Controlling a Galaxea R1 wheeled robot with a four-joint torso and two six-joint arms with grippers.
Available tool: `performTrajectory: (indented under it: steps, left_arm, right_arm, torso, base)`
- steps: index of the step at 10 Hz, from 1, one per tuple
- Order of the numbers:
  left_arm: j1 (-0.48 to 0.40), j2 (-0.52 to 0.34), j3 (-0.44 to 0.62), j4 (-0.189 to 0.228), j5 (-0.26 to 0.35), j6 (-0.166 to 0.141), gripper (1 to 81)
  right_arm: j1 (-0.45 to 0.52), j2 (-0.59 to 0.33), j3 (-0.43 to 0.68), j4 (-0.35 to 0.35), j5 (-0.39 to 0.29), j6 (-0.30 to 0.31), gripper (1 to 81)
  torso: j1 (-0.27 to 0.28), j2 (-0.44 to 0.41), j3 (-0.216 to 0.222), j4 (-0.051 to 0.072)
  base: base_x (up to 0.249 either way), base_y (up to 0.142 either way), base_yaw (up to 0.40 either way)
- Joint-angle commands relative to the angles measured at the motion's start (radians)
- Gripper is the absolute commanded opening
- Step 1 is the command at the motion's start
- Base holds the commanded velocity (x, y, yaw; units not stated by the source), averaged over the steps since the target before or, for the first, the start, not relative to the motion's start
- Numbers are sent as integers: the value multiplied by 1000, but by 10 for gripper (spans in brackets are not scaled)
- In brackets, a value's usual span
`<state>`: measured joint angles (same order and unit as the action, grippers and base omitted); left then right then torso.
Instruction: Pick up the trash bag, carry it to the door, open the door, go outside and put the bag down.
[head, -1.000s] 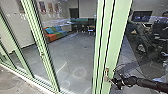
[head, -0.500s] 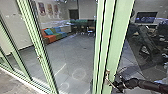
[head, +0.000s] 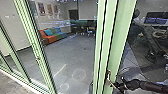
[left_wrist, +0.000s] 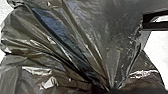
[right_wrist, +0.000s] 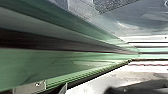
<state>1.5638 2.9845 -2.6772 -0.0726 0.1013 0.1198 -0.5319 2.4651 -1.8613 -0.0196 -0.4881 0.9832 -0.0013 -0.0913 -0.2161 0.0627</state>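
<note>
Door handle: silver handle (head: 108, 75) on the thick green upright (head: 121, 32)
Right arm: dark and jointed (head: 147, 85), reaching in from the right of the handle
Right gripper: at the lower part of the handle (head: 115, 86); contact uncertain, and I cannot tell if it is open or closed
Metal plate: pale, with a small round fitting (right_wrist: 30, 88), on the green frame beside the right wrist
Trash bag: dark, shiny, creased plastic (left_wrist: 75, 42) close to the left wrist, its folds drawn together at one spot; its distance from the handle cannot be told
Left gripper: fingers closed on the gathered plastic where the folds meet (left_wrist: 110, 90)
Thinner upright: green, slanting, well left of the handle (head: 32, 37), with a small fitting partway down (head: 38, 58)
Paving: grey-brown strip at the foot of the glass (head: 7, 86), far left of the handle and lower
Floor: grey, behind the glass (head: 72, 53), left of the handle, with bright curved marks
Seating: orange, green and blue blocks (head: 49, 38) with a blue cushion on top (head: 48, 32), beyond the handle to its left
Wall pictures: a row above the seating (head: 41, 8)
Screen: dark, behind glass (head: 156, 18), above and right of the handle
</note>
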Motion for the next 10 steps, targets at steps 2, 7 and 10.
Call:
performTrajectory:
  steps: [2,7,10]
  left_arm:
    - [-21,1,7,2,81,4,10]
    - [-21,4,7,3,81,4,10]
    - [-21,4,8,2,81,4,10]
  right_arm:
    - [190,-16,-19,12,-64,66,811]
    - [223,-87,11,13,-67,66,811]
    - [266,-130,24,15,-67,66,811]
  torso:
    - [1,0,0,0]
    - [3,2,-1,0]
    - [5,3,-3,0]
  base:
    - [87,0,0]
    - [14,0,0]
    - [0,0,0]
